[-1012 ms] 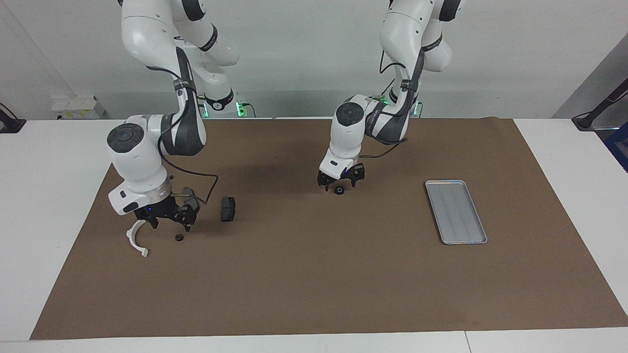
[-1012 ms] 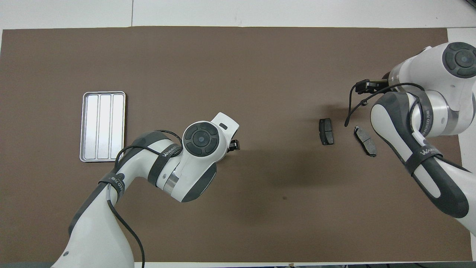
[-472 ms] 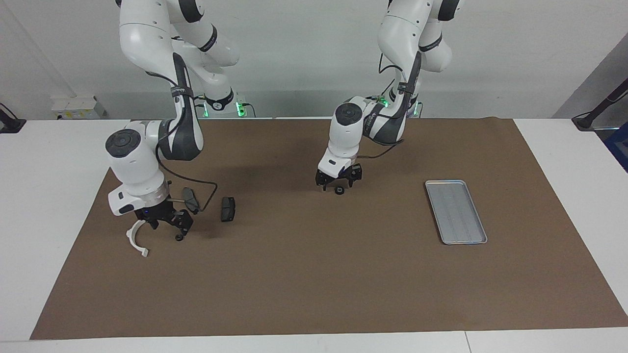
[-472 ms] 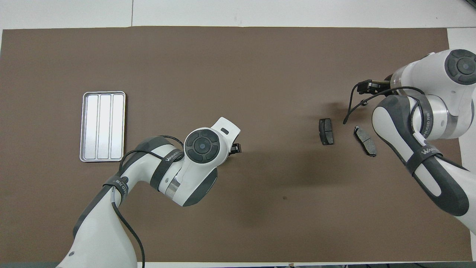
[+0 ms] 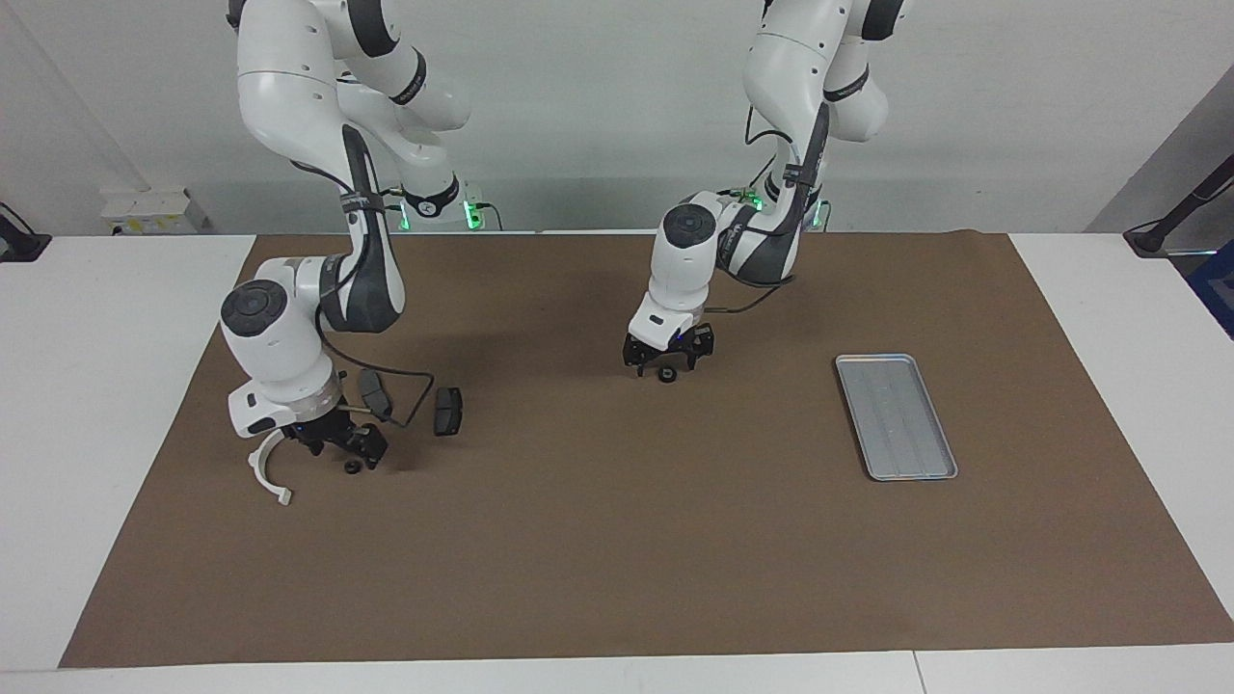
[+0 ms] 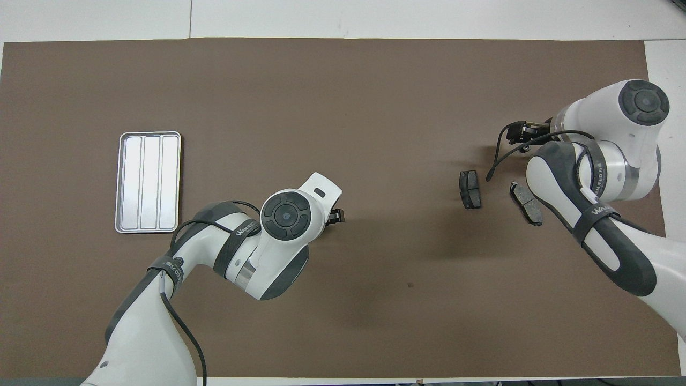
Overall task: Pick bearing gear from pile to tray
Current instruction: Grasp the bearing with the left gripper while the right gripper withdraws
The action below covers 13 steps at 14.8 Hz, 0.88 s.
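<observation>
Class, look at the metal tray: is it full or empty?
Empty. The tray shows only its bare ribbed floor in both views; no part lies in it.

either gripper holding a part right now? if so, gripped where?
Nothing held. Left gripper open just over a small black gear; right gripper open low beside another.

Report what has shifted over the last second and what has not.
The right gripper has dropped lower beside the small black round piece near the white arc bracket. Nothing was grasped. The left gripper stays over its black piece; plates and tray unmoved.
</observation>
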{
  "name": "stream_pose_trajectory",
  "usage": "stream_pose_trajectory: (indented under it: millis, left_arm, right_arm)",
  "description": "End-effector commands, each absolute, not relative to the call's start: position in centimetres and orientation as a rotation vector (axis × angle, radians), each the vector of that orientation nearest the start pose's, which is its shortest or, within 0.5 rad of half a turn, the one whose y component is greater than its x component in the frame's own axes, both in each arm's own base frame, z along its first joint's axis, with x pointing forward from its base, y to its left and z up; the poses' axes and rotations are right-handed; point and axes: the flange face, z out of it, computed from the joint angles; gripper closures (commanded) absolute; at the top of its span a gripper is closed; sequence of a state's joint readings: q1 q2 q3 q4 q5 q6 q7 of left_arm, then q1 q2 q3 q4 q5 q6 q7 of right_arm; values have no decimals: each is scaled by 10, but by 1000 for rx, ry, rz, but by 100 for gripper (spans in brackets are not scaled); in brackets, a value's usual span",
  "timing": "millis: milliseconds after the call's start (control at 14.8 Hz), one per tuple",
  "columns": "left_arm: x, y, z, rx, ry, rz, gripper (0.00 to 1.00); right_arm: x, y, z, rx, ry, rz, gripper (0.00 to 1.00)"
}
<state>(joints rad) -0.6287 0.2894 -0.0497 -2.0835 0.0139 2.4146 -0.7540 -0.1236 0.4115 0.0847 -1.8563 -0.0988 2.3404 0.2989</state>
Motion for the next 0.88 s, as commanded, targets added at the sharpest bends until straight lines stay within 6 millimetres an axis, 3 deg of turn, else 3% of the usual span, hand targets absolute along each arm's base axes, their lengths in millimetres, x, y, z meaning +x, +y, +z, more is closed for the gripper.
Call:
stream_pose_trajectory:
  millis: [0, 405, 540, 675, 810]
  left_arm:
    - [451, -360, 294, -3184, -101, -62, 17]
    - [454, -362, 300, -3176, -99, -50, 95]
    - [461, -365, 308, -3170, -99, -42, 100]
    - [475, -362, 331, -3154, -88, -29, 100]
    - [496, -336, 370, -3145, -64, -16, 100]
  right_arm:
    - [643, -33, 298, -3117, 477, -112, 5]
    - [638, -34, 289, -3127, 476, -41, 9]
    - [638, -34, 289, -3133, 465, -44, 10]
    - [638, -38, 288, -3137, 464, -50, 12]
    - [641, -39, 283, -3135, 464, -59, 12]
